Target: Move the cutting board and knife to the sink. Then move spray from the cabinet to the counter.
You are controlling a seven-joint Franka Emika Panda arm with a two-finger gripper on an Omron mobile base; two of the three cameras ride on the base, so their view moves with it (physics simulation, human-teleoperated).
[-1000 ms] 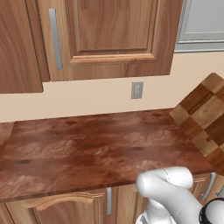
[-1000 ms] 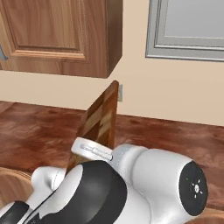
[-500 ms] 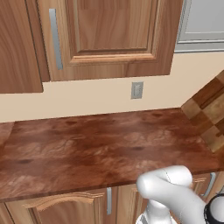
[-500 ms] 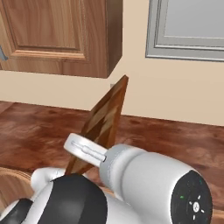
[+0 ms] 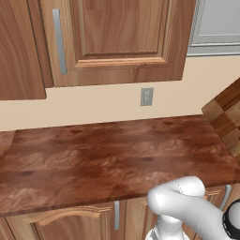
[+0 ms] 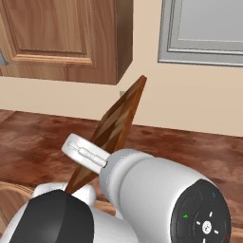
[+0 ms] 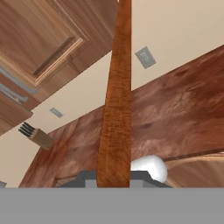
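My gripper [image 7: 114, 177] is shut on the cutting board [image 7: 117, 109]. I see the board edge-on in the hand view, a long brown strip running up from between the fingers. It hangs tilted in the air above the counter [image 5: 93, 159]. Its checkered face shows at the right edge of the left base view [image 5: 227, 117]. In the right base view the cutting board [image 6: 114, 128] slants up to the right from behind my wrist. The wall cabinet [image 5: 117, 37] over the counter has its doors shut. The knife, the sink and the spray are out of view.
A wooden knife block [image 7: 37, 135] with black handles stands far off on the counter by the wall. A wall outlet [image 5: 146, 96] sits above the counter's back edge. A grey framed panel [image 6: 204, 28] hangs on the wall to the right of the cabinet.
The board has swung to the right with my hand and now leans over more. The counter and cabinets stay where they were in the views.
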